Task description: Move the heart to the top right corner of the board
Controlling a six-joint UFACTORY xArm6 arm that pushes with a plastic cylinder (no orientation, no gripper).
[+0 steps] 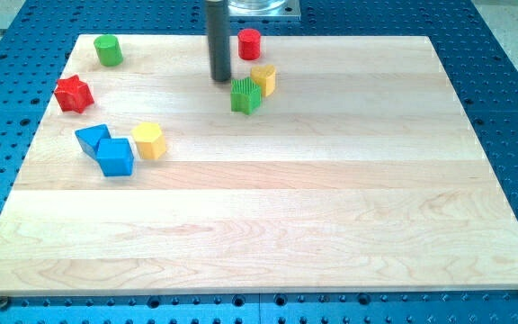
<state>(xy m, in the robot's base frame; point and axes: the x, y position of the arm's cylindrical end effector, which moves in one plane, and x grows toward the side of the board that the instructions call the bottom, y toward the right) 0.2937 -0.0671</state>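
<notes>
While the wooden board fills most of the view, the yellow heart sits near its top edge, about midway across the view and well apart from the top right corner. The dark rod comes down from the view's top, just left of the heart, and the tip rests on the board level with the heart, near it but not touching. It is a plain rod, so no wide or narrow grip can be read.

The heart looks about as wide as it is tall; which way its point faces cannot be told.

A blue cube and a blue triangle, touching, lie far to the heart's lower left, with a yellow hexagon just beside them. A red star lies far left of the heart. A green star touches the heart's lower left side. A green cylinder stands far to its upper left, and a red cylinder near, just above it.
</notes>
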